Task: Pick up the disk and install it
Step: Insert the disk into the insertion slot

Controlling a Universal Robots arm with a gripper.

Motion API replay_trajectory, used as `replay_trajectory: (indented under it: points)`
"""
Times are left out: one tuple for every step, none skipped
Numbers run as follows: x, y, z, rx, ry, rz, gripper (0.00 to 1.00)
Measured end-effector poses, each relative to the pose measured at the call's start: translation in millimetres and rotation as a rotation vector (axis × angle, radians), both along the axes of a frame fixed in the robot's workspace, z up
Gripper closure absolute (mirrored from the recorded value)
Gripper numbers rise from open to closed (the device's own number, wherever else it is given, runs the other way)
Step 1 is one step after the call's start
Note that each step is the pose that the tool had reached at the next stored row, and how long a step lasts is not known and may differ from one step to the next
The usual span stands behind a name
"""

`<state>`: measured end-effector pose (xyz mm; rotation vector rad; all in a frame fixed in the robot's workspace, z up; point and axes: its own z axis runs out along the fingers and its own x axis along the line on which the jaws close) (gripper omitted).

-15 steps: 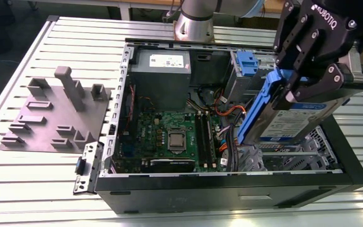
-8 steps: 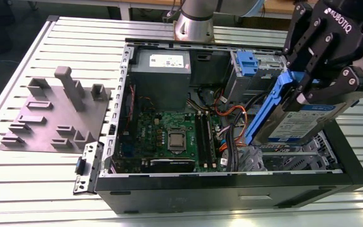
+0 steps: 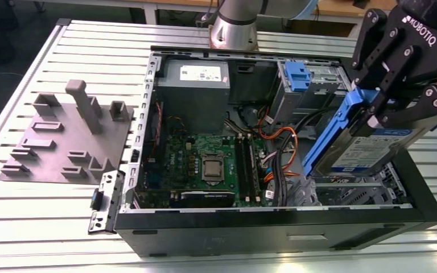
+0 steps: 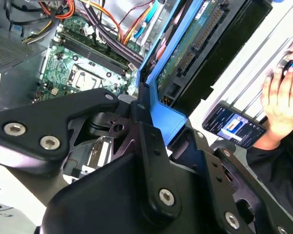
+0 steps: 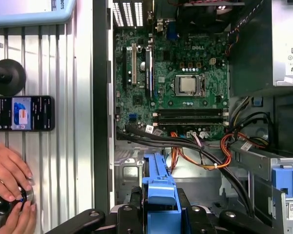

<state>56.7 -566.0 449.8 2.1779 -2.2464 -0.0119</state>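
The disk (image 3: 361,149), silver-grey with a white-and-blue label and blue plastic rails, hangs tilted above the open computer case (image 3: 279,230), over its corner at the exterior view's right. My gripper (image 3: 402,111) is shut on its upper end, black fingers clamping the blue rail. In the second wrist view the disk's (image 4: 195,46) green circuit-board underside and connector face up ahead of the gripper (image 4: 149,109). The blue rail (image 5: 159,187) of the disk pokes out from the gripper (image 5: 161,217) in the first wrist view, above the case's cables.
Inside the case lie the motherboard (image 3: 203,165), a grey power-supply box (image 3: 196,77), a drive cage with a blue latch (image 3: 298,77), and orange and black cables (image 3: 275,142). A grey fixture plate (image 3: 59,136) sits at the exterior view's left. A person's hand (image 5: 10,170) and a phone (image 5: 22,113) rest beside the case.
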Motion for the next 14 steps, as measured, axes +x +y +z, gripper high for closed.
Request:
replay_trajectory:
  points:
    - [1.2, 0.0, -0.5, 0.0001, 0.0, 0.0, 0.64]
    - [2.3, 0.0, -0.9, 0.0001, 0.0, 0.0, 0.64]
    - [3.3, 0.0, -1.3, 0.0, 0.0, 0.0, 0.64]
    - [4.1, 0.0, -1.7, 0.0, 0.0, 0.0, 0.64]
    - [4.9, 0.0, -2.0, 0.0, 0.0, 0.0, 0.64]
    - [5.9, 0.0, -2.3, -0.0001, 0.0, 0.0, 0.64]
    - [6.9, 0.0, -2.7, 0.0001, 0.0, 0.0, 0.64]
    - [7.7, 0.0, -3.2, 0.0001, 0.0, 0.0, 0.64]
    - [8.5, 0.0, -3.6, 0.0001, 0.0, 0.0, 0.64]
    - [9.3, 0.0, -4.2, 0.0001, 0.0, 0.0, 0.64]
    - [10.2, 0.0, -4.7, 0.0001, 0.0, 0.0, 0.64]
    - [11.2, 0.0, -5.1, 0.0, 0.0, 0.0, 0.64]
    - [12.3, 0.0, -5.3, -0.0001, 0.0, 0.0, 0.64]
    - [13.3, 0.0, -5.7, 0.0, 0.0, 0.0, 0.64]
